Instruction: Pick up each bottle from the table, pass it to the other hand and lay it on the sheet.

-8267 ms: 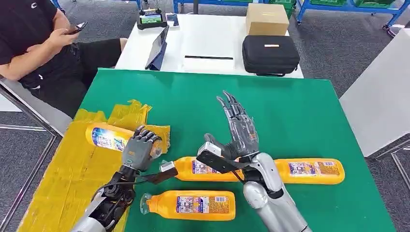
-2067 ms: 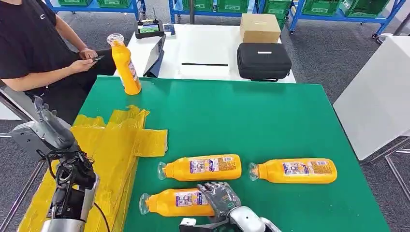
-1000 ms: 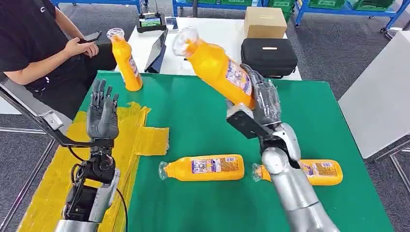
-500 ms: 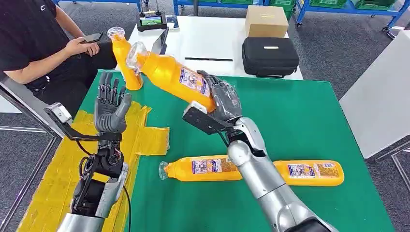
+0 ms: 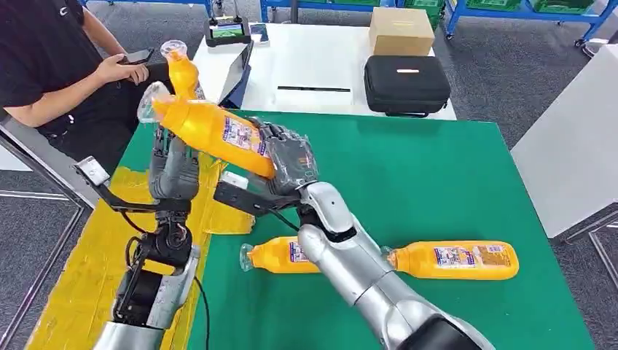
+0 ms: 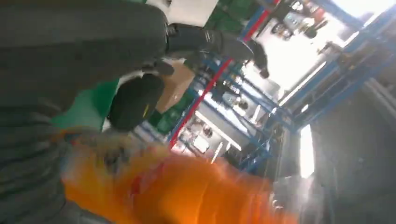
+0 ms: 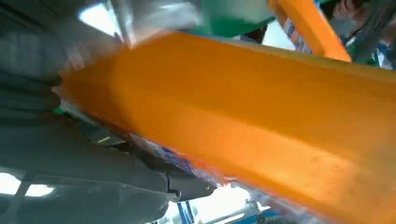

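Gripping the orange bottle point(image 5: 211, 131) by its base end with the right robot hand point(image 5: 290, 162), long axis slanted, cap toward upper left of frame, above the desk point(image 5: 437, 182); left robot hand point(image 5: 173, 173) open behind it.

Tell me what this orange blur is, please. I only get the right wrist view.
Observer: It is an orange plastic bottle with a clear cap. The right hand grips it, tilted, in the air above the green table.
Operator: Is anything close to it?
Observer: The raised left hand is right by its cap end, fingers spread. I cannot tell if they touch.
Operator: Are there other bottles?
Observer: Two lie on the table: a near bottle partly behind the right arm and a far-right bottle.
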`<state>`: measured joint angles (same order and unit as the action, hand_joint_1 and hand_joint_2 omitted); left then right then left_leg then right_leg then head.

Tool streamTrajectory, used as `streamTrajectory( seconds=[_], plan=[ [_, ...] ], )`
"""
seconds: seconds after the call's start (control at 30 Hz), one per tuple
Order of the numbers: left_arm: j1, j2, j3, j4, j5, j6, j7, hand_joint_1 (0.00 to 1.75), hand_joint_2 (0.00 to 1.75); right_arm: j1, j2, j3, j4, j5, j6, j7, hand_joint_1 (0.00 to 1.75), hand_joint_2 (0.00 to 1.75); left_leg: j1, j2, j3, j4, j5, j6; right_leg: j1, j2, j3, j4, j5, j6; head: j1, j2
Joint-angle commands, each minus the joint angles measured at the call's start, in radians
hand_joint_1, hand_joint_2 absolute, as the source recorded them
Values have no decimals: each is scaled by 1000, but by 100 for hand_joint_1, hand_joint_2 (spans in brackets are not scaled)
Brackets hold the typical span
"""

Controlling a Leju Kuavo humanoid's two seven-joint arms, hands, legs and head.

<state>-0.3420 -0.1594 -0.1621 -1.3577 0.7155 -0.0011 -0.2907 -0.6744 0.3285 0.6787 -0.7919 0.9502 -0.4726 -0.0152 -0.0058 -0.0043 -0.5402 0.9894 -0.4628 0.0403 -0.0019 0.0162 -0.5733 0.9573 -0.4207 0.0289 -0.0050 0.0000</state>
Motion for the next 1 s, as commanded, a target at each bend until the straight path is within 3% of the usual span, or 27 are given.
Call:
streamTrajectory(
  seconds=[0.03, 0.2, 0.4, 0.83, 0.87, 0.9, 0.93, 1.0],
  plan=[
    [-71, -26, -115, 69, 71, 3, 34, 0, 175, -73, 21, 290, 159, -36, -6, 38, 175, 175, 0, -2, 2, 0, -1, -2, 0, -3, 2, 0, -2, -1, -1, 0],
    [-69, -22, -121, 67, 83, 1, 38, 0, 175, -78, 21, 298, 166, -56, 10, 32, 175, 175, 1, -2, 1, 0, -1, -3, 1, -3, 2, 1, -2, -1, 0, 0],
    [-76, -46, -210, 82, 92, 4, 57, 0, 175, -79, 21, 326, 170, -111, 17, 60, 175, 175, 1, -4, 1, 1, -1, -2, 1, -6, 2, 0, -2, 0, 0, 0],
    [-86, -49, -183, 80, 80, 54, 34, 0, 175, -36, 21, 352, 116, -113, 44, 58, 175, 175, 1, -3, 0, 1, 0, -2, 1, -4, 1, 0, -1, 0, 0, 0],
    [-86, -49, -183, 80, 80, 54, 34, 26, 175, -36, 21, 352, 116, -113, 44, 58, 175, 175, 1, -4, 1, 1, -1, -3, 1, -6, 2, 0, -2, -1, 0, 0],
    [-82, -51, -176, 73, 69, 67, 24, 161, 175, -33, 21, 359, 117, -115, 50, 57, 175, 175, 1, -2, 0, 0, 0, -2, 1, -4, 1, 0, -1, 0, 0, 0],
    [-75, -53, -169, 63, 56, 81, 12, 175, 175, -26, 21, 363, 121, -118, 59, 58, 175, 175, 1, -3, 1, 1, -1, -3, 1, -5, 2, 0, -2, 0, 0, 0],
    [-68, -55, -160, 44, 44, 95, 4, 175, 175, -18, 21, 366, 128, -116, 58, 62, 175, 175, 1, -3, 1, 0, -1, -3, 1, -6, 2, 0, -2, -1, 0, 0]
  ],
)
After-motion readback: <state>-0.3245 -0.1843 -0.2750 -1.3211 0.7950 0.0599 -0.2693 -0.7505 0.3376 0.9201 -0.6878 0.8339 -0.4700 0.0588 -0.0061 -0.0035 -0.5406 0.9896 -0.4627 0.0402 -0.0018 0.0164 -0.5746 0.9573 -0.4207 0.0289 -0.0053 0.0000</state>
